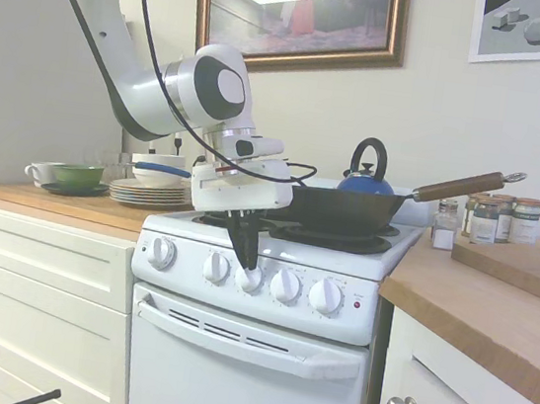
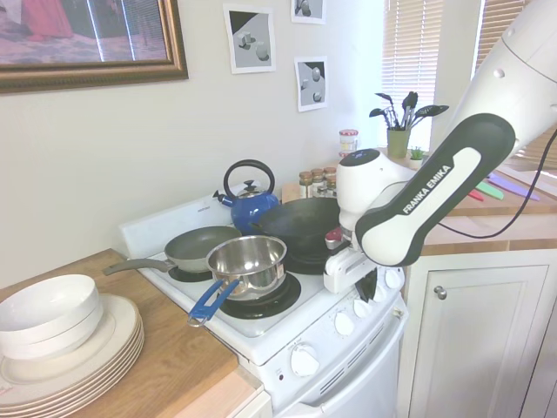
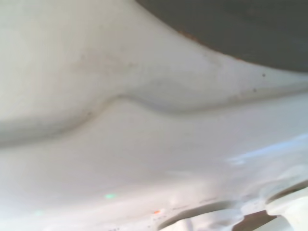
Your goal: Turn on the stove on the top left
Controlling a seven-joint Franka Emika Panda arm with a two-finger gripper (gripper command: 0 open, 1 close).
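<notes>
While the pincer [image 1: 245, 264] is at the stove's [image 1: 249, 359] middle knob [image 1: 250, 279], a wok [image 1: 348, 210] overhangs.

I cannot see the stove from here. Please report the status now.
Gripper down at the front panel, on the middle knob; shut. Stove knobs all in view. Wok just behind the gripper, not blocking.

Stove [image 1: 262, 336] under wok [image 1: 344, 210], kettle [image 1: 366, 175].
</notes>
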